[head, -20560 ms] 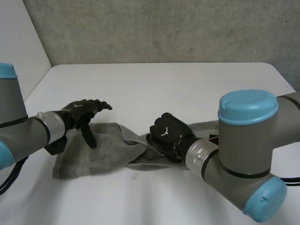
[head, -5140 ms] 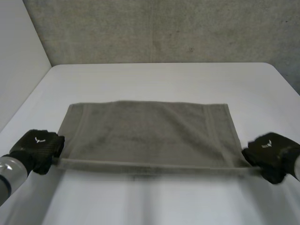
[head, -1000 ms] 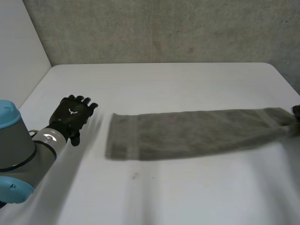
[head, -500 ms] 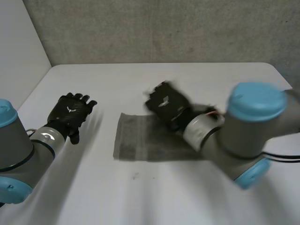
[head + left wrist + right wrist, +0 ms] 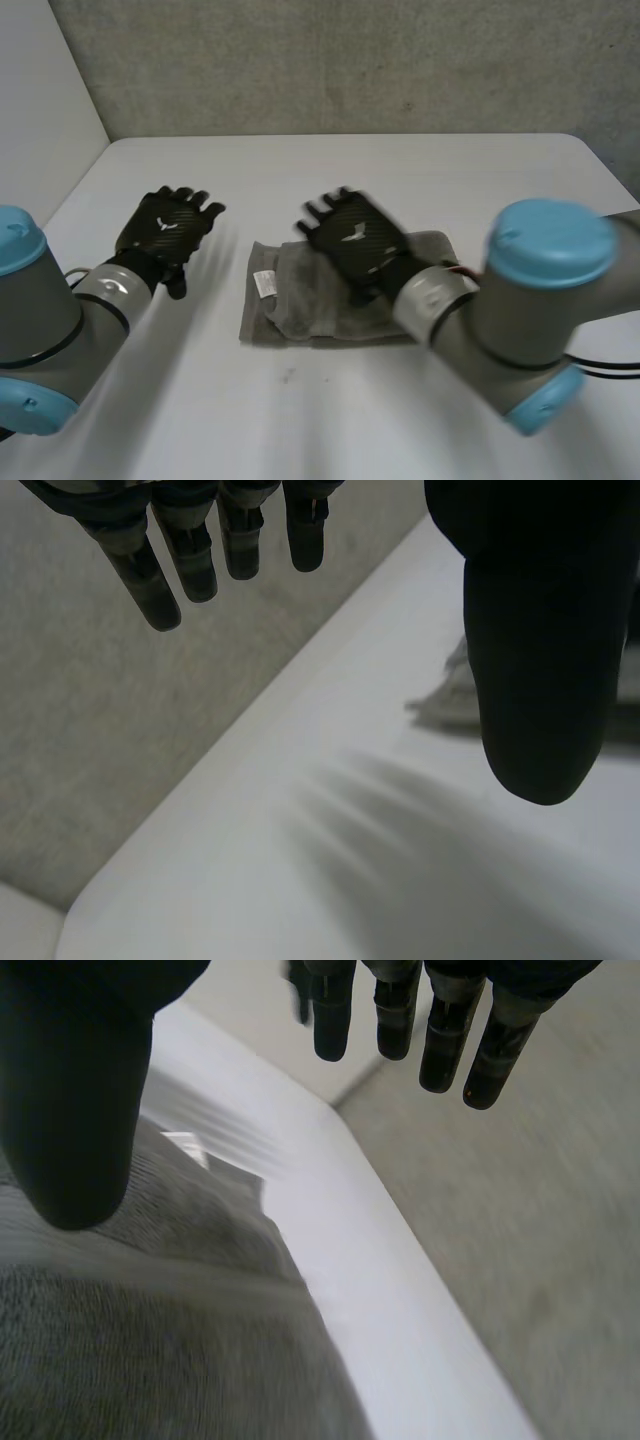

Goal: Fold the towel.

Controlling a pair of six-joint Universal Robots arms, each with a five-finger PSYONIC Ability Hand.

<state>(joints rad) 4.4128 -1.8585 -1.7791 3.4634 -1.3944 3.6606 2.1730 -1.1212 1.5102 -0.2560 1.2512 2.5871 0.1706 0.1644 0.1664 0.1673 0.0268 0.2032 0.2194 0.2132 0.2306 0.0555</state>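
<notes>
The grey towel (image 5: 300, 305) lies folded in a small bundle at the middle of the white table (image 5: 330, 180), a white label showing near its left end. My right hand (image 5: 352, 240) hovers over the towel's middle, fingers spread straight and holding nothing. In the right wrist view the towel (image 5: 150, 1310) lies under the palm, with the fingers (image 5: 400, 1010) straight above it. Left of the towel and apart from it, my left hand (image 5: 168, 228) is raised above the table. Its fingers (image 5: 190, 550) are straight and empty, and the towel (image 5: 450, 690) shows beside its thumb.
A grey wall (image 5: 350, 60) runs behind the table's far edge. A white panel (image 5: 40, 110) stands at the left. Bare tabletop lies in front of the towel and to its right.
My right hand has carried the towel's right end over to the left, laid it on the left part and let go. The left hand has shifted slightly toward the towel.
</notes>
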